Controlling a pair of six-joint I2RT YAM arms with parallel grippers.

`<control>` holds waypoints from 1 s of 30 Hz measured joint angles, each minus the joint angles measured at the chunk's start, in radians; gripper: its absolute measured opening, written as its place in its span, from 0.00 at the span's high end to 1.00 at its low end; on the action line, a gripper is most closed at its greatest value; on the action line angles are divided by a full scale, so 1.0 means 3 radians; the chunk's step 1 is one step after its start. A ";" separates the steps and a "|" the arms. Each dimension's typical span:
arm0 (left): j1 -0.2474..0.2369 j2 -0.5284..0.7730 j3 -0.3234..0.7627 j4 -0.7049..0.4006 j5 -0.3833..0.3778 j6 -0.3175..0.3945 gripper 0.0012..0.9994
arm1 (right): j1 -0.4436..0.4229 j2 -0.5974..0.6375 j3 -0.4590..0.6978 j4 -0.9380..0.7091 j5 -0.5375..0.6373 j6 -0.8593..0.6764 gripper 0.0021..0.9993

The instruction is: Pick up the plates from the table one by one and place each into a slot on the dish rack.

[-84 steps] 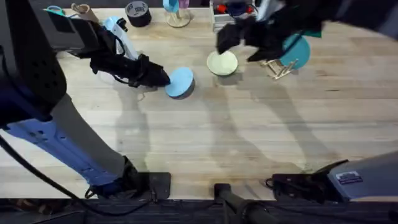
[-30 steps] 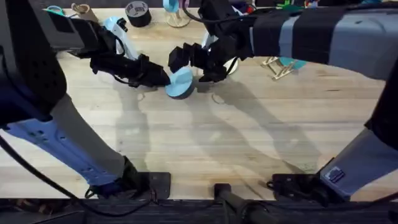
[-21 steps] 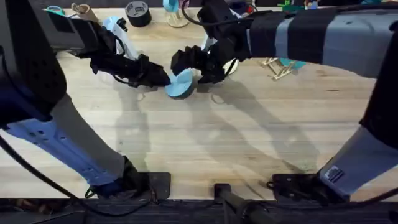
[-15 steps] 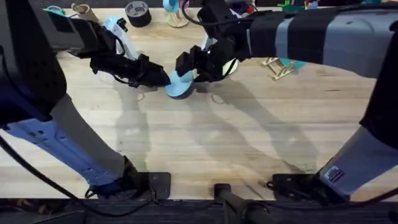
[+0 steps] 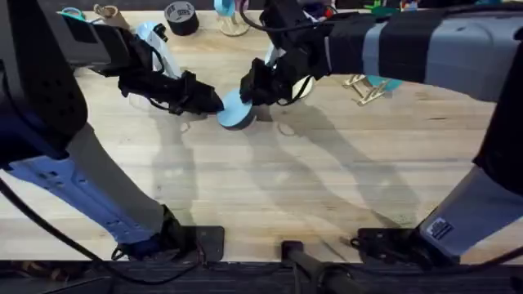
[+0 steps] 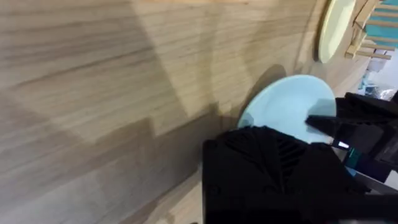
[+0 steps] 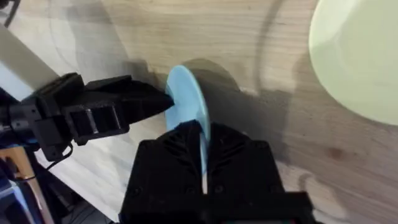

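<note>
The light blue plate (image 5: 235,111) stands tilted on the table (image 5: 270,188), held from two sides. My left gripper (image 5: 214,103) is shut on its left edge. My right gripper (image 5: 248,91) is shut on its upper right edge; the right wrist view shows the plate (image 7: 188,99) running edge-on between the right gripper's (image 7: 202,134) fingers, with the left gripper (image 7: 163,101) at the far rim. The pale yellow plate (image 5: 305,86) lies flat behind my right gripper, partly hidden. The dish rack (image 5: 366,88) stands to the right of it, with a teal plate (image 5: 387,82) in a slot.
A black tape roll (image 5: 181,16), a white and blue object (image 5: 155,38) and other small items stand along the table's far edge. My right arm spans the upper right of the overhead view. Bare planks fill the front half of the table.
My right arm swung left from above the pale yellow plate to the light blue plate, and its fingers shut on the plate's edge. The left gripper stayed put on the plate.
</note>
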 joint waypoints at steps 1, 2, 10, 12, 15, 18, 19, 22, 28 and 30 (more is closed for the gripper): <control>0.0000 0.0000 0.0001 -0.0005 -0.0001 0.0000 0.96 | 0.0000 0.0000 0.0000 0.0001 0.0000 0.0000 0.97; 0.0000 0.0000 0.0009 -0.0027 -0.0004 0.0001 0.96 | 0.0000 0.0001 0.0000 0.0001 -0.0002 0.0002 0.97; -0.0008 0.0036 0.0251 -0.0531 -0.0285 0.0191 0.96 | 0.0004 0.0001 0.0000 0.0010 -0.0259 -0.0012 0.97; -0.0018 0.0008 0.0299 -0.0598 -0.0386 0.0231 0.96 | 0.0004 0.0000 0.0000 0.0009 -0.0303 -0.0101 0.97; -0.0023 -0.0137 0.0401 -0.0739 -0.0503 0.0272 0.96 | 0.0000 -0.0001 0.0000 -0.0018 -0.0345 -0.0288 0.97; -0.0023 -0.0449 0.0546 -0.0936 -0.0559 0.0332 0.96 | -0.0018 -0.0053 0.0000 -0.0090 -0.0358 -0.0543 0.97; -0.0023 -0.0572 0.0597 -0.0987 -0.0571 0.0355 0.96 | -0.0025 -0.0095 0.0000 -0.0123 -0.0355 -0.0635 0.97; -0.0023 -0.0945 0.0726 -0.1135 -0.0603 0.0406 0.96 | -0.0064 -0.0273 0.0000 -0.0242 -0.0343 -0.0914 0.97; -0.0025 -0.1592 0.0804 -0.1444 -0.0773 0.0452 0.96 | -0.0195 -0.0689 0.0000 -0.0530 -0.0333 -0.1414 0.97; -0.0025 -0.1777 0.0804 -0.1536 -0.0838 0.0454 0.96 | -0.0259 -0.0813 0.0000 -0.0632 -0.0330 -0.1583 0.97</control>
